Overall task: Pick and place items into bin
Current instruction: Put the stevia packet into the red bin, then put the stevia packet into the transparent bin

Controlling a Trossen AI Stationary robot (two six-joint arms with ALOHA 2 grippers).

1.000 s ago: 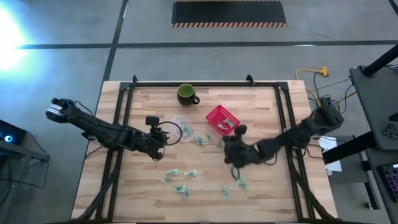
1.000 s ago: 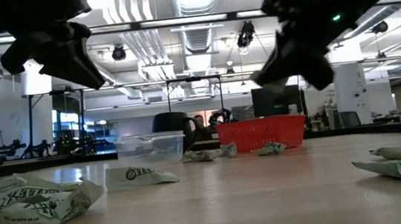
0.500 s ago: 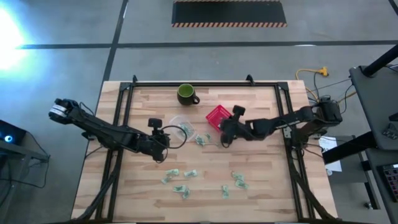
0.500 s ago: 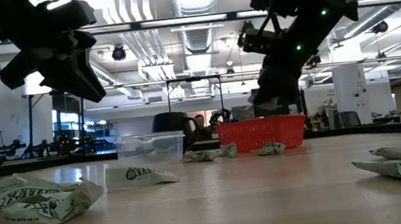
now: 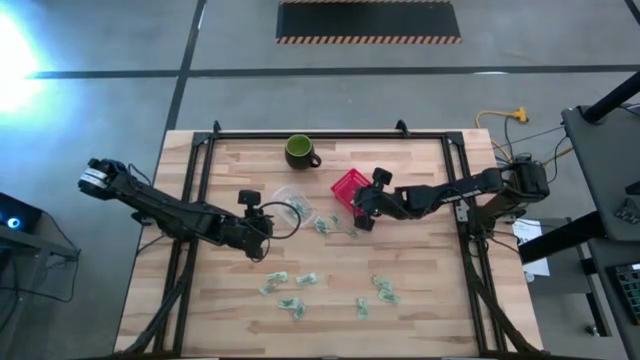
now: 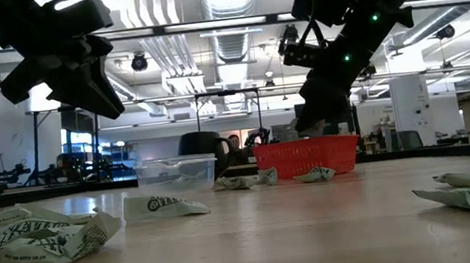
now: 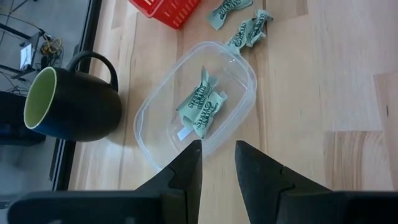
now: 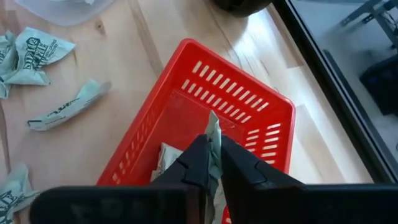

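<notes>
Wrapper (image 8: pixel 164 159) in red basket (image 8: pixel 261 115) (another above)

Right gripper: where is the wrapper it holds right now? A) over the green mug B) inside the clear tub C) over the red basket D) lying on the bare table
C: in the right wrist view the right gripper pinches a wrapper directly above the red basket.

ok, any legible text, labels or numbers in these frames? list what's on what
Nothing can be read.
Wrappers: dark green print on each, too blurred to make out.
Wrapper in the clear tub: print too small to read.
Wrapper in the right gripper, held over the red basket: no readable print.
Mug: no marking visible.
Floor mat: striped hazard edge, no words.
</notes>
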